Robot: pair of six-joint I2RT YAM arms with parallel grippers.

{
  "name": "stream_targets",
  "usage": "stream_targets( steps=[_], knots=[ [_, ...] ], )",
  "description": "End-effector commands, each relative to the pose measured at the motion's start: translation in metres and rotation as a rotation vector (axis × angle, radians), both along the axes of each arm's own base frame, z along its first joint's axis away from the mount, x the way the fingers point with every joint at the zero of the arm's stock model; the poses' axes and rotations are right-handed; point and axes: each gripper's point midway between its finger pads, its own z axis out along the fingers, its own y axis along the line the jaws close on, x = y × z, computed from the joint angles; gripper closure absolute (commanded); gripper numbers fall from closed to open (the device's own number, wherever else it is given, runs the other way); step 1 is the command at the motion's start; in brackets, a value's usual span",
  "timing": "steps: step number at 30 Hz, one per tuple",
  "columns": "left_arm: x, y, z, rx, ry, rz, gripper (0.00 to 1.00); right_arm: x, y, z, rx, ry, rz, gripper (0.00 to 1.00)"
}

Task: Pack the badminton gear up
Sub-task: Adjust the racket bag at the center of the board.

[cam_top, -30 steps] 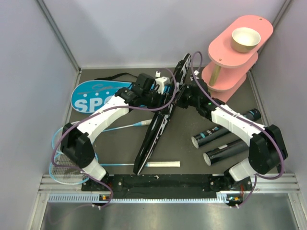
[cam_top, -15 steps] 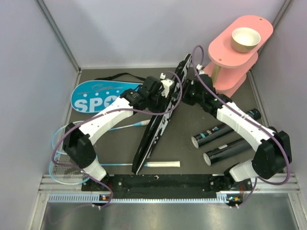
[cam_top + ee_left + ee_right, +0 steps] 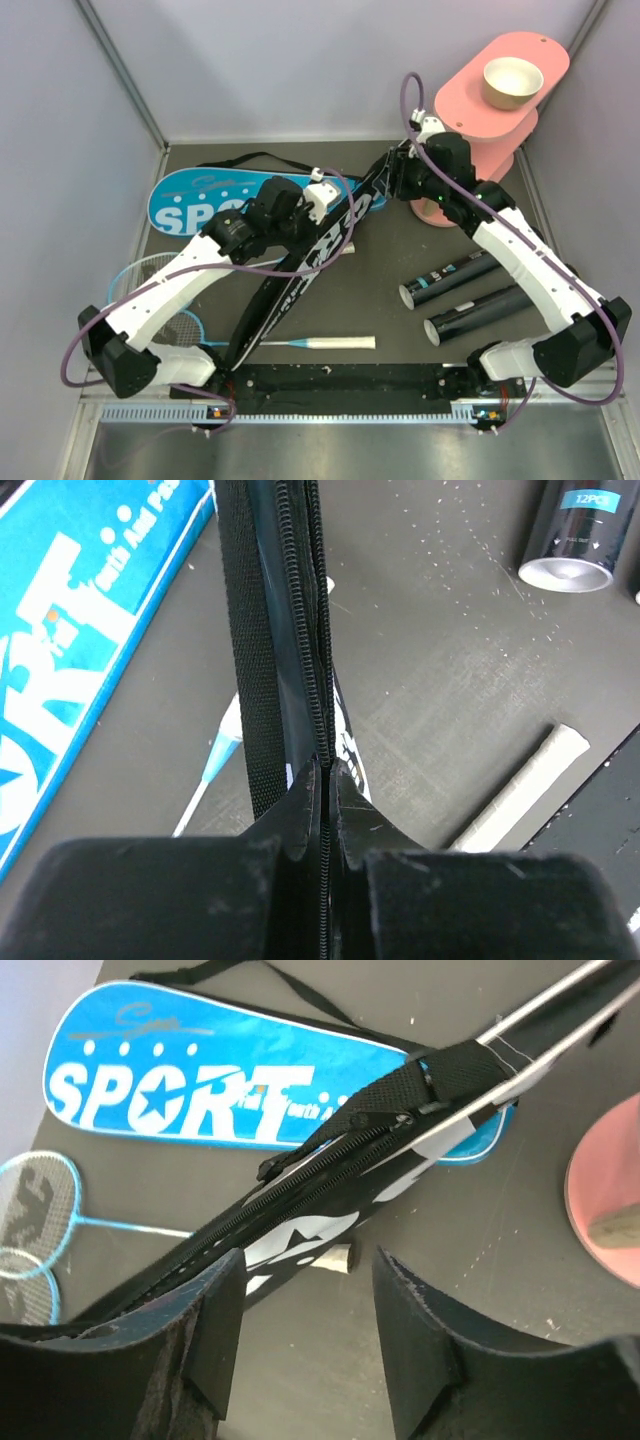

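Bag edge pinched in left fingers, right fingers parted

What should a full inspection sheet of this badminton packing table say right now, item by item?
Surface: dark table, speckled with pale flecks.
Job's things: black bag held on edge, slanting across the middle; blue bag flat at back left; racket flat near the front; two tubes lying on the right; no shuttlecocks seen.
Clutter: pink stand at back right, bowl on its top tier.
Grippers: left gripper shut on the black bag's zip edge; right gripper open, gripping nothing.
Cables: purple cables loop along both arms.
Surroundings: pale walls on three sides.
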Motion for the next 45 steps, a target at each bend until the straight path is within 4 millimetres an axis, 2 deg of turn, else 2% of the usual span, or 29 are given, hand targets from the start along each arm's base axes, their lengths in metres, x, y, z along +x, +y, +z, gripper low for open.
stream_targets(
  steps=[1,2,3,7,12,15,18,22,25,28,30,36,41,45],
  knots=[
    [-0.018,-0.004,0.023,-0.071,-0.103,-0.141,1.0,-0.012,0.001,0.028,-0.136,-0.148,0.197,0.5],
    [-0.023,0.0,0.011,-0.055,-0.091,-0.151,1.0,-0.013,0.0,0.03,-0.157,-0.168,0.208,0.53],
    [-0.024,0.0,0.014,-0.072,-0.115,-0.159,1.0,-0.013,-0.003,0.033,-0.196,-0.204,0.229,0.55],
    [-0.032,0.004,0.008,-0.074,-0.114,-0.178,1.0,-0.008,-0.024,0.028,-0.305,-0.204,0.171,0.57],
    [-0.045,0.002,0.008,-0.12,-0.096,-0.217,1.0,-0.016,-0.023,0.011,-0.333,-0.177,0.224,0.57],
    [-0.052,-0.004,0.002,-0.135,-0.056,-0.257,1.0,-0.017,-0.036,0.014,-0.409,-0.208,0.208,0.59],
    [-0.051,-0.005,-0.005,-0.12,-0.028,-0.248,1.0,-0.013,-0.043,0.027,-0.474,-0.263,0.215,0.62],
    [-0.046,-0.003,-0.008,-0.105,-0.018,-0.209,1.0,-0.009,-0.042,0.031,-0.552,-0.311,0.274,0.68],
    [-0.046,-0.003,-0.009,-0.105,-0.011,-0.204,1.0,-0.009,-0.033,0.027,-0.576,-0.328,0.365,0.71],
    [-0.045,-0.004,-0.013,-0.097,-0.001,-0.201,1.0,-0.004,-0.021,0.02,-0.586,-0.338,0.441,0.69],
    [-0.044,-0.002,-0.016,-0.089,-0.001,-0.194,1.0,0.002,-0.013,0.012,-0.595,-0.334,0.484,0.64],
    [-0.042,0.0,-0.013,-0.088,-0.014,-0.179,1.0,0.003,0.001,0.006,-0.59,-0.366,0.571,0.64],
    [-0.041,-0.002,-0.013,-0.091,-0.011,-0.178,1.0,0.001,0.006,0.007,-0.595,-0.405,0.617,0.64],
    [-0.041,-0.002,-0.014,-0.09,-0.012,-0.178,1.0,0.002,0.006,-0.001,-0.617,-0.405,0.637,0.64]
  ],
)
